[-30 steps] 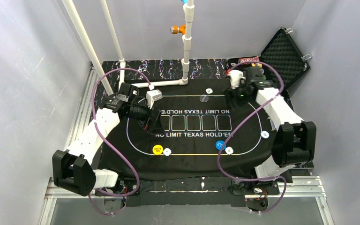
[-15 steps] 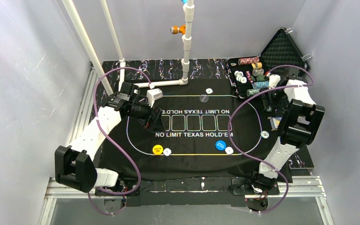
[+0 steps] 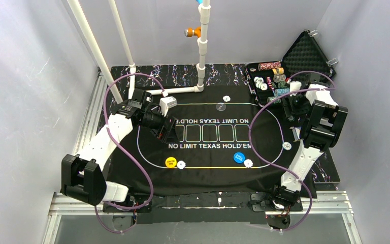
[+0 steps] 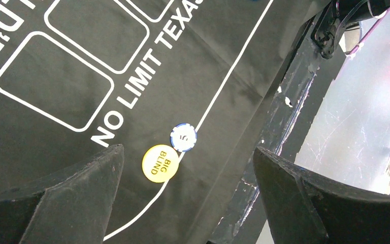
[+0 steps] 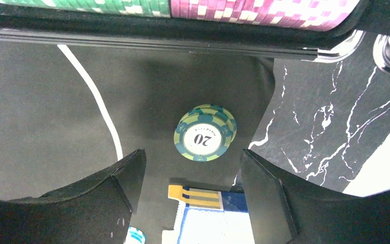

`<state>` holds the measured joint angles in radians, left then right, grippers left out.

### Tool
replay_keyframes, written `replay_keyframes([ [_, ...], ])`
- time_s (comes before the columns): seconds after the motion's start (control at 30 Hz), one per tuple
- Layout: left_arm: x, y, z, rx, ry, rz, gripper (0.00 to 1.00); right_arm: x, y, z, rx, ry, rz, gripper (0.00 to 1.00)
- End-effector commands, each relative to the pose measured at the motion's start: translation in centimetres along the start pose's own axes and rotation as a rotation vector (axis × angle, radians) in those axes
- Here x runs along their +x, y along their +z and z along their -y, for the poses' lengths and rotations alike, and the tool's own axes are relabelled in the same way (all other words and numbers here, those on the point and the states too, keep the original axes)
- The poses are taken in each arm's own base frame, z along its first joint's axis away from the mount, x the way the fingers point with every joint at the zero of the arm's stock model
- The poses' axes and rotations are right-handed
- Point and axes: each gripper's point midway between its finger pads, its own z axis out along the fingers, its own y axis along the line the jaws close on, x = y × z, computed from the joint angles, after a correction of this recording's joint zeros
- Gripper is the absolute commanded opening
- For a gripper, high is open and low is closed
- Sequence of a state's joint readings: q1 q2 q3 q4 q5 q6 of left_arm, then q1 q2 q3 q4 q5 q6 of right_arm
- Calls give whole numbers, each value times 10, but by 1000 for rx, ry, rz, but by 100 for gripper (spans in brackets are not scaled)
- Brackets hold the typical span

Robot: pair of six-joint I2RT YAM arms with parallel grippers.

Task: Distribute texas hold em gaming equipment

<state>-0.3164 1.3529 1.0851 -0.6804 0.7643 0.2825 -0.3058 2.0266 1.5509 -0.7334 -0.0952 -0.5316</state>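
the green chip (image 5: 205,132) lies flat on the black mat (image 5: 45,101), near the mat's corner and just in front of the case (image 5: 183,38). it looks like a short stack, slightly fanned, and its white centre reads "20". i judge it hard, light and smooth, with a thin rim sitting low on soft cloth. i would pinch it low, across the rim from both sides, and i expect the upper chips to slide if the squeeze is uneven.

the right pincer (image 5: 192,152) hangs over it, spread, with a finger on either side and touching nothing. just nearer to me is a box (image 5: 208,201) with blue and yellow stripes; i can read no writing on it. inside the case, rows of chips (image 5: 106,5) in green and pink stand on edge.

over on the left, the yellow disc (image 4: 159,163) reads "big blind" and the white chip (image 4: 183,138) just beside it reads "5". the mat print there shows "no limit texas". the left pincer (image 4: 188,152) is spread and empty above them. past the mat's edge lies a scuffed black strip.
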Motion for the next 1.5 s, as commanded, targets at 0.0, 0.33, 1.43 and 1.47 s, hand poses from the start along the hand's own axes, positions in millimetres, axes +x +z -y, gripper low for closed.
replay_keyframes([
  [0.0, -5, -3, 2, 1, 7, 11, 98, -15, 2, 13, 25, -16, 37, 75],
  [0.33, -4, -2, 0, -6, 2, 4, 97, -10, 15, 16, 16, -14, 23, 64],
  [1.43, -3, -3, 2, -4, 0, 7, 97, -17, -35, -5, -42, -66, 72, 48],
  [1.47, -3, -3, 2, -2, 1, 6, 97, -18, -37, -13, -61, -75, 77, 47],
])
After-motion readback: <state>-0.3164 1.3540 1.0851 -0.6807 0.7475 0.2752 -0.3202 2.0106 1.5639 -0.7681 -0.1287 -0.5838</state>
